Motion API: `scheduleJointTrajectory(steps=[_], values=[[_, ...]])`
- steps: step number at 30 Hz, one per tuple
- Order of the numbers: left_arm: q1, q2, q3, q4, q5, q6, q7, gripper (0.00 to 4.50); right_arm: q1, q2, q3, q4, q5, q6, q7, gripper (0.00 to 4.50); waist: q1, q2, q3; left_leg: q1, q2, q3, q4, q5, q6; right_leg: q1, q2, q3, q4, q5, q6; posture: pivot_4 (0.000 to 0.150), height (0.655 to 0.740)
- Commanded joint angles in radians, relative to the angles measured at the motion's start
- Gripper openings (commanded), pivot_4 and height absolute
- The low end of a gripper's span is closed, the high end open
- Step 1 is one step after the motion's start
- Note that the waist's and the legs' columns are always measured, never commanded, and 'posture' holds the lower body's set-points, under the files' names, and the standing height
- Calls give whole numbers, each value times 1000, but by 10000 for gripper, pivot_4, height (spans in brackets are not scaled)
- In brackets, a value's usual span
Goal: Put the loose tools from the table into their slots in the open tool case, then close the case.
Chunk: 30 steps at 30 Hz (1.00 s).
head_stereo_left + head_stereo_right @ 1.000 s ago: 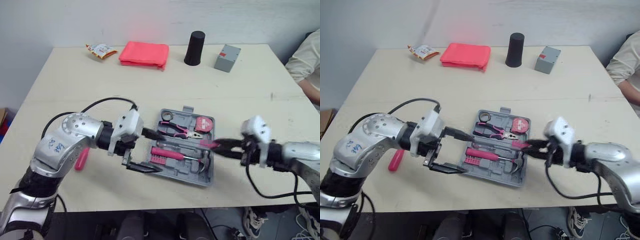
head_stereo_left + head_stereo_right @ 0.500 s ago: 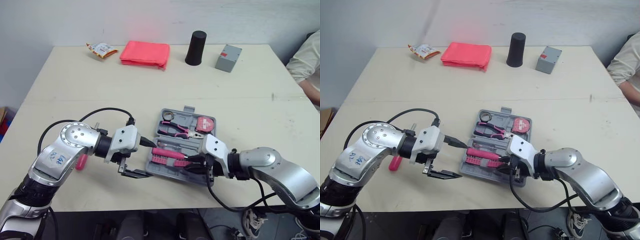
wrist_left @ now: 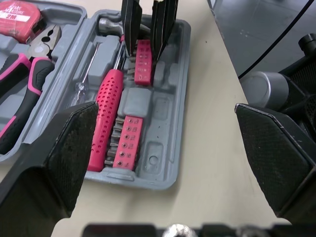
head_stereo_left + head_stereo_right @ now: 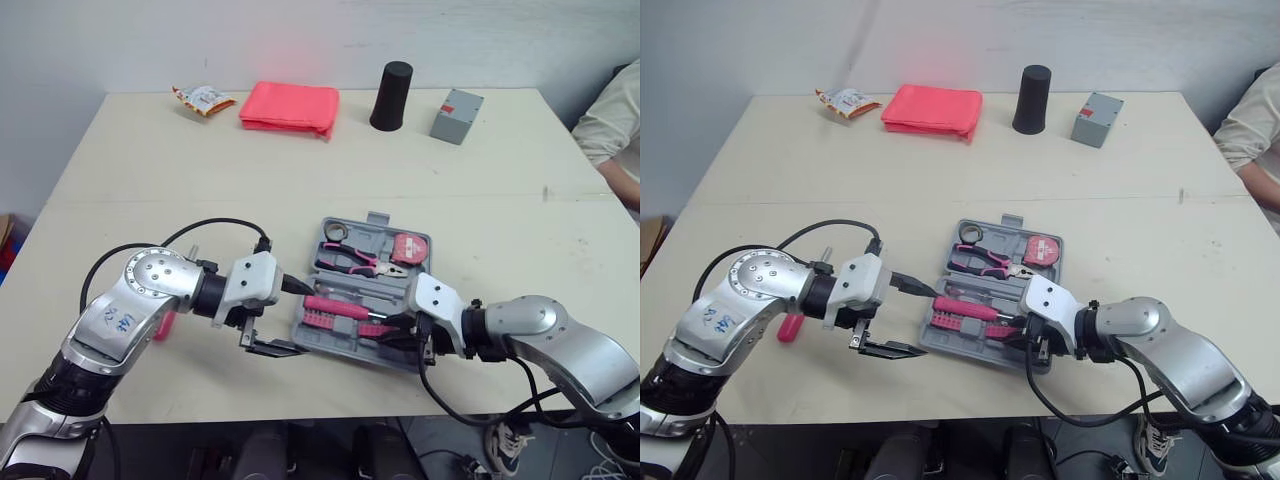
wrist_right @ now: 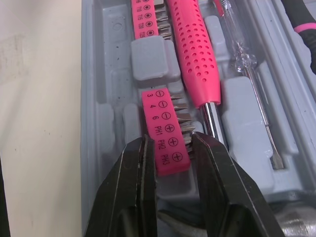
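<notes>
My right pincer (image 5: 172, 144) was pinching the near end of the pink bit holder (image 5: 160, 123), which lay in the near-right part of the open tool case (image 3: 170, 143), just beside the shaft of the pink-handled hammer (image 5: 195, 54). I judged this to be the seating step. The strip looked slightly skewed in its recess, so I would square it with the 1 seated strip (image 3: 126, 140) to its left, press straight down until flush, then part the fingers without dragging it out. My left pincer (image 4: 288, 318) hung spread wide at the case's left edge, gripping nothing; bracing the case there would help. 1 pink-handled tool (image 4: 790, 326) lay loose on the bench (image 4: 200, 170), left of the case.
</notes>
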Motion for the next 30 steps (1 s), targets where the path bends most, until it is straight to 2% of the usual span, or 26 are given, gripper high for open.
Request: scheduleJointTrajectory(steps=[1, 9, 10, 12, 13, 15, 20, 23, 29, 30], values=[[-21, -4, -2, -31, 17, -18, 4, 45000, 0, 21, 13, -11, -17, -5, -10, 7171, 0, 0, 0, 0, 0, 0, 0, 0, 0, 0, 0, 0, 1, 0, 0, 1500, 7355], [-6, -11, -5, -56, 20, -9, 16, 45000, -9, 71, -17, -36, 22, 52, -27, 7171, -3, 0, 0, 0, 0, 0, 0, 0, 0, 0, 0, 0, 4, 0, 0, 1500, 7355], [-8, -12, -5, -54, 21, -10, 16, 45000, -14, 79, -47, -41, 56, 64, -17, 17368, -3, 0, 0, 0, 0, 0, 0, 0, 0, 0, 1, 0, 4, 0, 0, 1500, 7355], [-13, -12, -6, -48, 23, -11, 14, 45000, -23, 84, -100, -48, 117, 88, 5, 25147, -2, 0, 0, 0, 1, 0, 0, 0, 0, 0, 1, 0, 4, 0, 0, 1500, 7355], [-14, -13, -6, -46, 23, -12, 13, 45000, -27, 81, -119, -51, 139, 98, 14, 31352, -2, 0, 0, 0, 1, 0, 0, 0, 0, 0, 1, 0, 4, 0, 0, 1500, 7355], [-17, -14, -8, -43, 25, -14, 11, 45000, -21, 58, -148, -37, 154, 68, 53, 40200, -2, 0, 0, 0, 0, 0, 0, 0, 0, 0, 1, 0, 4, 0, 0, 1500, 7355], [-30, -27, -16, -35, 30, -14, 8, 45000, 24, 82, -168, 85, 105, -174, 157, 40200, 2, -2, 0, 0, 0, 0, 0, 0, 1, 0, 0, 0, 3, 0, 0, 1500, 7355], [-33, -34, -17, -32, 30, -10, 7, 45000, 55, 111, -150, 150, 74, -294, 211, 31898, 1, -2, 0, 0, 0, 0, 0, 0, 0, 0, 1, 0, 4, 0, 0, 1500, 7355], [-46, -44, -18, -39, 26, 10, 12, 45000, 82, 166, -113, 223, 43, -387, 246, 1533, -1, -2, 0, 1, 0, 0, 1, 0, 0, 0, 1, 0, 5, 0, 0, 1500, 7355], [-48, -46, -18, -40, 25, 14, 13, 45000, 84, 172, -103, 241, 25, -402, 247, 681, -1, -2, 0, 1, 0, 0, 1, 0, 0, 0, 1, 0, 5, 0, 0, 1500, 7355]])
